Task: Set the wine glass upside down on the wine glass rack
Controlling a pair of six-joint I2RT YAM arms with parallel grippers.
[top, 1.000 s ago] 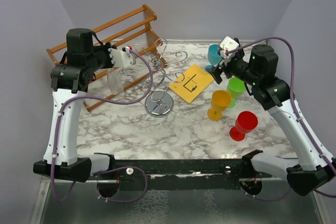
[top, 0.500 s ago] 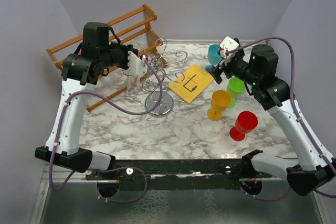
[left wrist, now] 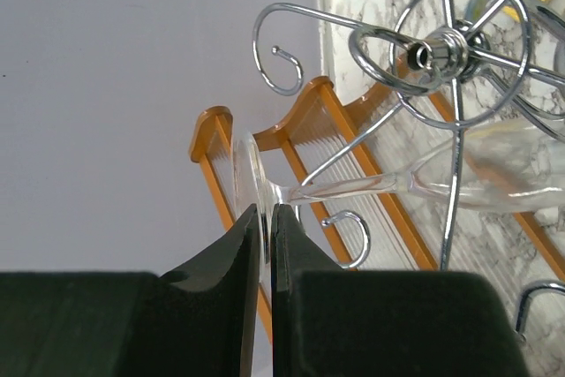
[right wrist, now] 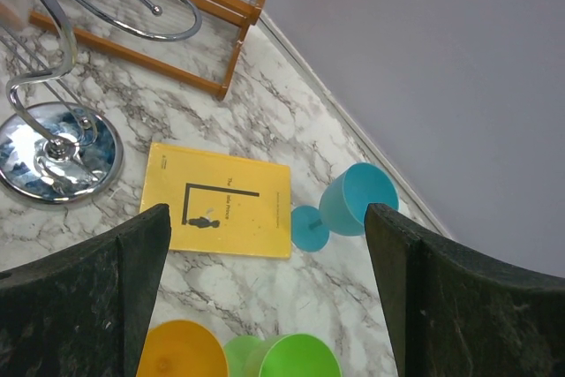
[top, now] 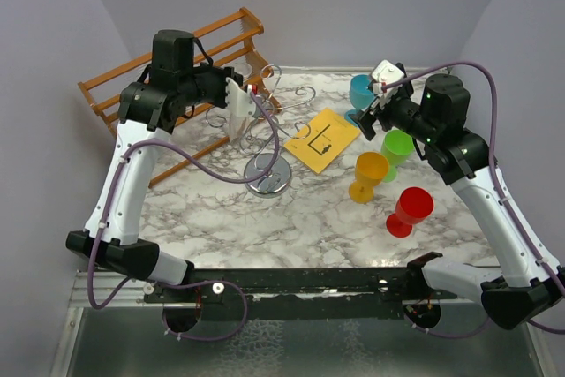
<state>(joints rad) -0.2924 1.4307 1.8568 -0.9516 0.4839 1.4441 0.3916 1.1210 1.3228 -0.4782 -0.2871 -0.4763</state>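
Clear glass made the single wine glass (left wrist: 353, 190) almost invisible from above. At the left wrist, its foot sat pinched in the clenched left end effector (left wrist: 266, 211), stem running toward 3 o'clock among the wine glass rack (left wrist: 441, 49) wires, bowl cut off. The right end effector (right wrist: 265, 214) gaped empty near four coloured goblets (top: 369, 169).

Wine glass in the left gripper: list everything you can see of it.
The wine glass is clear and colourless and looks like glass. It has a round flat foot, a thin stem and a long bowl, and it looks empty. The left gripper is shut on the foot's rim, which sits edge-on between the fingers. The stem runs away from the fingers, and the bowl lies among the chrome arms of the wine glass rack. Whether it touches the wire cannot be told.
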